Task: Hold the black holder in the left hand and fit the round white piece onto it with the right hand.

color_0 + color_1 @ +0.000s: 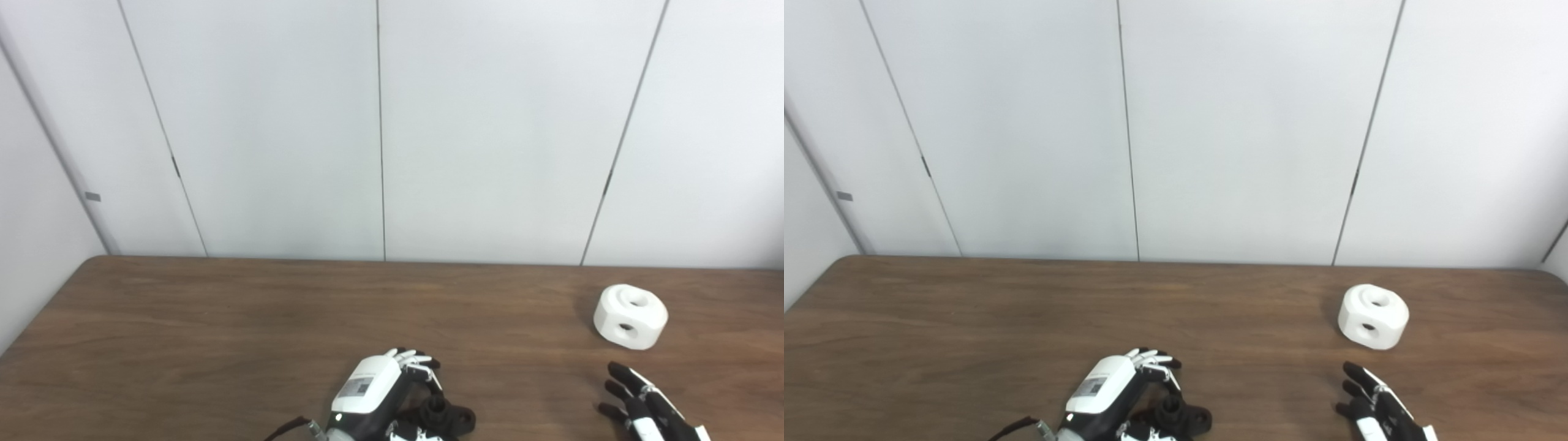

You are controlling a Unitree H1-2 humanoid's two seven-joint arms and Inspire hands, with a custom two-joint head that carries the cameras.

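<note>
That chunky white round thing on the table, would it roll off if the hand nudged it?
Probably not: the round white piece sits on a flat face and looks squat. It seems rigid, smooth plastic, so perhaps slippery to grasp.

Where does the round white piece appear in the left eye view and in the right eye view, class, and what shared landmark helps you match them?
Left eye view: round white piece lies on the table, far right.
Right eye view: it lies right of centre.
Shared landmark: the right hand, just nearer the camera than the piece.
</note>
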